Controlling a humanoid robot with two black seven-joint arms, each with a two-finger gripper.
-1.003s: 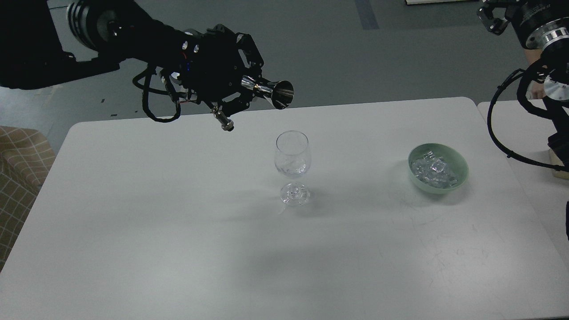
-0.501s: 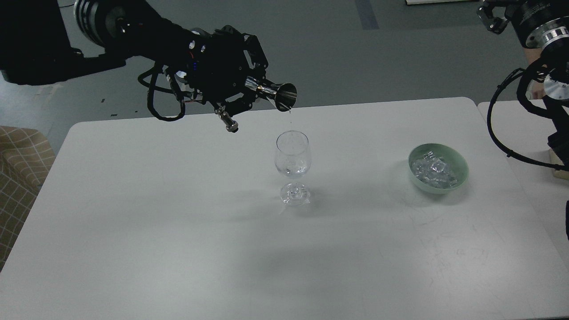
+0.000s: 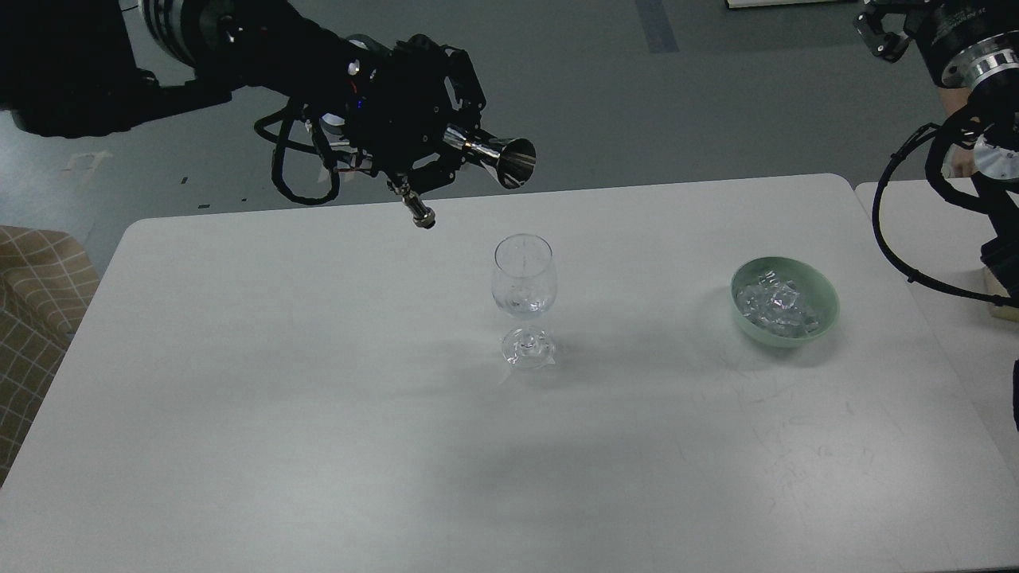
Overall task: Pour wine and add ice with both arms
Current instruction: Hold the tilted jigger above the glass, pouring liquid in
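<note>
A clear stemmed wine glass [image 3: 523,278] stands upright mid-table with a little clear liquid in its bowl. My left gripper [image 3: 455,148] hangs above and behind it, shut on a shiny metal jigger [image 3: 500,159]. The jigger lies tipped on its side, its mouth pointing right and slightly down, above the glass rim. The ice [image 3: 776,306] is a heap of small clear cubes in a pale green bowl [image 3: 824,298] to the right of the glass. My right arm is at the top right corner. Its gripper [image 3: 877,33] is small, dark and partly cut off.
The white table [image 3: 318,398] has rounded far corners. A second white surface [image 3: 947,231] adjoins its right side under my right arm's looped cable [image 3: 892,239]. A checked beige cushion [image 3: 32,318] sits at the table's left edge.
My left gripper has moved slightly right and up with the jigger. A thin drip fell from the jigger's mouth half a second ago; none shows now. The right arm has not moved.
</note>
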